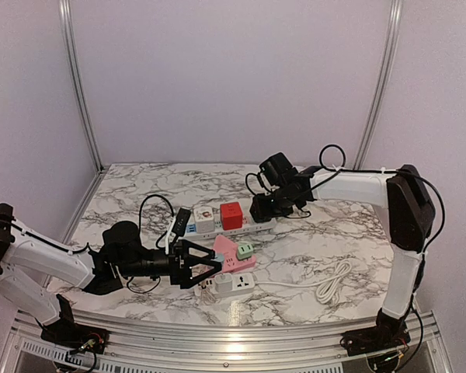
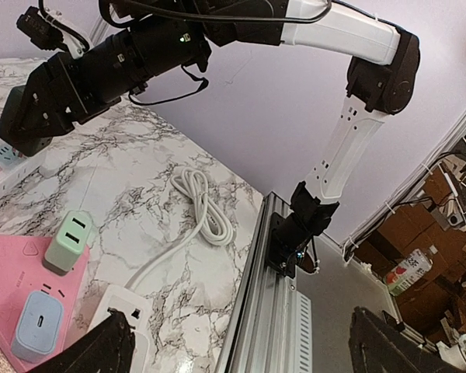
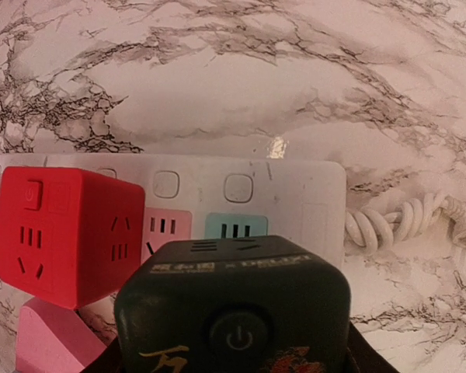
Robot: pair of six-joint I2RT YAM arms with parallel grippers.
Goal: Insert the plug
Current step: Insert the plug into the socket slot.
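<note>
My right gripper (image 1: pixel 264 207) is shut on a black cube plug (image 3: pixel 233 307) with a power button. It holds the plug just above the right end of the white power strip (image 3: pixel 295 194), over a pale blue socket (image 3: pixel 234 226). A pink socket (image 3: pixel 165 227) lies beside that one. A red cube adapter (image 3: pixel 62 233) sits in the strip to the left. My left gripper (image 1: pixel 210 264) is open, its fingers well above the table near a pink triangular power strip (image 1: pixel 227 250). In the left wrist view the jaws stand wide apart and empty.
A white-and-pink cube (image 1: pixel 204 220) sits on the strip left of the red cube. Green (image 2: pixel 70 241) and blue (image 2: pixel 37 326) adapters sit on the pink strip. Another white power strip (image 1: pixel 234 284) and its coiled white cable (image 1: pixel 332 281) lie near the front edge.
</note>
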